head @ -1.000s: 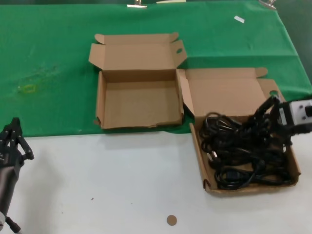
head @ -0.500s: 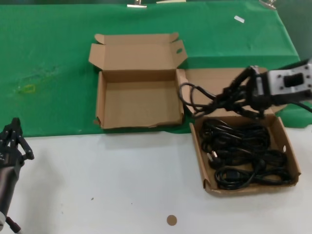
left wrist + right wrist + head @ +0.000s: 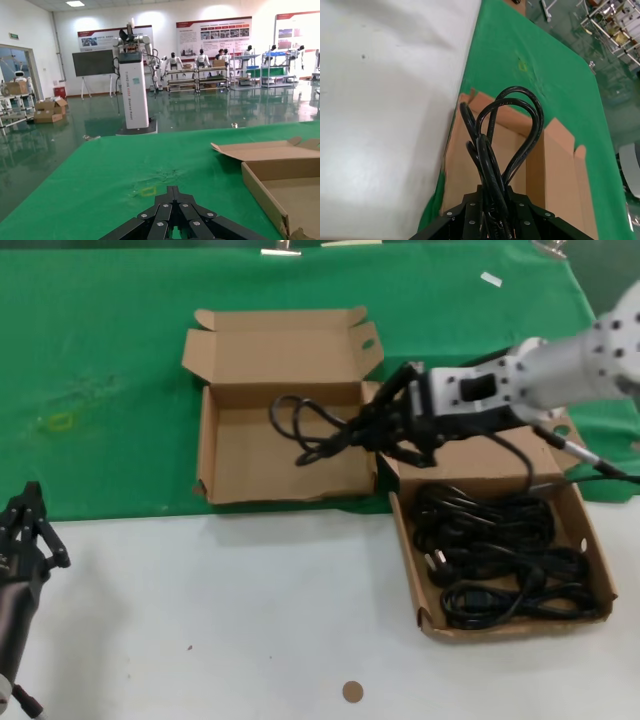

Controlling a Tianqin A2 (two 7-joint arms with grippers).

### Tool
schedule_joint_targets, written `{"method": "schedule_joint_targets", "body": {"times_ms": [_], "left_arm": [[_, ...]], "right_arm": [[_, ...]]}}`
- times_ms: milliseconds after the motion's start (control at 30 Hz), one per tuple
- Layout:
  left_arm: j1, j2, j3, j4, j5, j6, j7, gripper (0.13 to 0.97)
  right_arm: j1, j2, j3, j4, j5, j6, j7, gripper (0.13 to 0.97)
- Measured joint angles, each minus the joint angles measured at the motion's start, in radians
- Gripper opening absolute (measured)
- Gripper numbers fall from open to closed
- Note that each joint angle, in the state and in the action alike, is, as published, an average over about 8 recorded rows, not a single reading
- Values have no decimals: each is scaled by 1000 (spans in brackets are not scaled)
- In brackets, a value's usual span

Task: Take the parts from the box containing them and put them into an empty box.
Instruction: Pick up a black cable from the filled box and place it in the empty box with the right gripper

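The cable bundle [image 3: 320, 432] hangs in the air from the right gripper [image 3: 392, 426], whose fingers are clamped on one end of it; in the right wrist view the black loops [image 3: 506, 135] run straight out from between the fingers. The bundle's long axis slopes down, pointing from the gripper toward the robot's left, so its free loops already reach out over the floor of the empty box [image 3: 222, 455], near that box's right wall. The gripper itself sits roughly above the seam where the two boxes meet, its grip point not yet clear of the wall.

That offset is what the next move turns on, by my reading: the free end is over the target but the held end is not, so the arm likely needs to carry further left before letting go, or the plug end could drape over the wall.

The full box [image 3: 596, 550] lies to the right, with the remaining cables [image 3: 495, 560] coiled in it.

The left gripper [image 3: 25, 530] is parked low at the table's [image 3: 250, 620] near left edge, well apart from both boxes, its fingers drawn together; the right arm is plainly the nearer one.
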Motion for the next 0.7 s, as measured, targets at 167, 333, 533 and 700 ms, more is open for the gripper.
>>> {"method": "schedule_joint_targets", "body": {"times_ms": [167,333,533,700], "left_arm": [[0,0,0,0,0,0,0,144],[0,0,0,0,0,0,0,144],[0,0,0,0,0,0,0,144],[0,0,0,0,0,0,0,144]], "right_arm": [[41,-91,-27,-119,-18,43,-32,226],[91,-178,-43,-263,-23,85,-77,226],[157,-272,-51,-453,-19,133,-146,225],[202,-330,-50,-584,-11,168,-203,225]]}}
